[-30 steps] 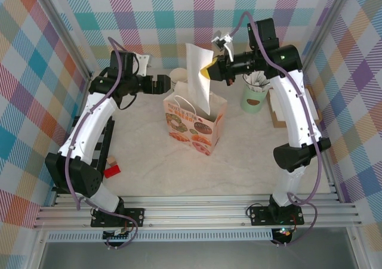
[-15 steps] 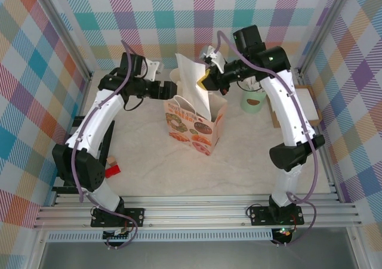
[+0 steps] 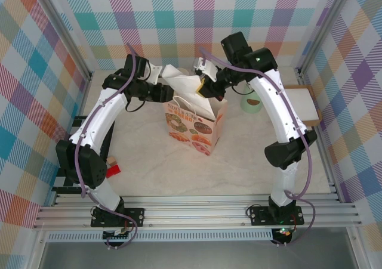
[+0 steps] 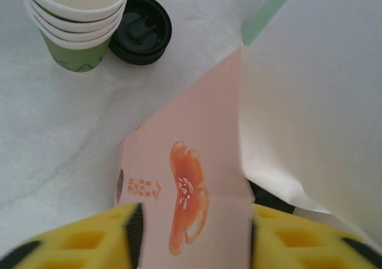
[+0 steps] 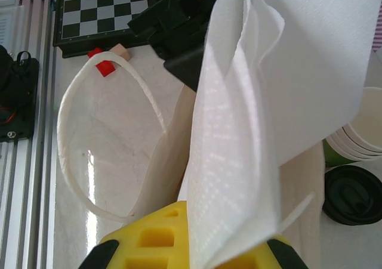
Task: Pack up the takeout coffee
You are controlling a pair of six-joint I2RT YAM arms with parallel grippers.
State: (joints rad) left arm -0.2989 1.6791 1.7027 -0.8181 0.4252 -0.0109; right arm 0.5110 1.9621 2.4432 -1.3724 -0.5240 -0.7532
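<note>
White tissue [image 5: 250,102] over bag [image 4: 191,179], cups [image 4: 77,18] beside black lids

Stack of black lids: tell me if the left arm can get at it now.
Probably not yet: the left tool straddles the paper bag; the stack of black lids lies clear beyond it.

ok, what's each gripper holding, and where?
Right gripper: white tissue sheet, pinched at one end. Left gripper: straddles the paper bag rim; firm grip unclear.
</note>
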